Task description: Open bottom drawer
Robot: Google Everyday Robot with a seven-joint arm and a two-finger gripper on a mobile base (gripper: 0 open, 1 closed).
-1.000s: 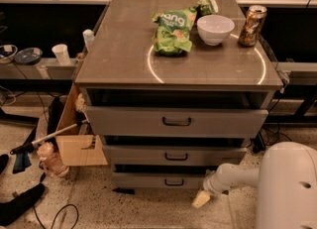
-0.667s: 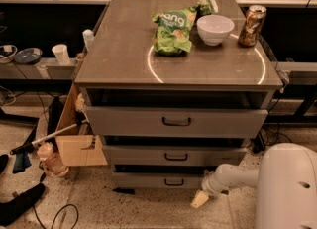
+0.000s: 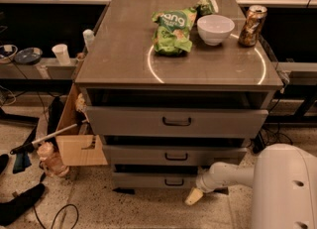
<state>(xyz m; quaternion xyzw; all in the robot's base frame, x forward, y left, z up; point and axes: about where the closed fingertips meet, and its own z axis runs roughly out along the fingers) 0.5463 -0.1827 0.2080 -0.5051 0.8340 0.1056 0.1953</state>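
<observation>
The bottom drawer [image 3: 148, 180] is the lowest and narrowest grey front of the three-drawer cabinet, with a small black bar handle [image 3: 174, 182]. It stands slightly out, with a dark gap above it. My gripper [image 3: 194, 197] hangs at the end of the white arm [image 3: 225, 175], low near the floor, just right of and below the handle, pointing down-left. It holds nothing that I can see.
The middle drawer [image 3: 173, 155] and top drawer [image 3: 176, 121] sit above. On the cabinet top are a green chip bag [image 3: 172, 30], a white bowl [image 3: 215, 28] and a can [image 3: 251, 19]. A cardboard box [image 3: 74, 139] stands at the left; cables lie on the floor.
</observation>
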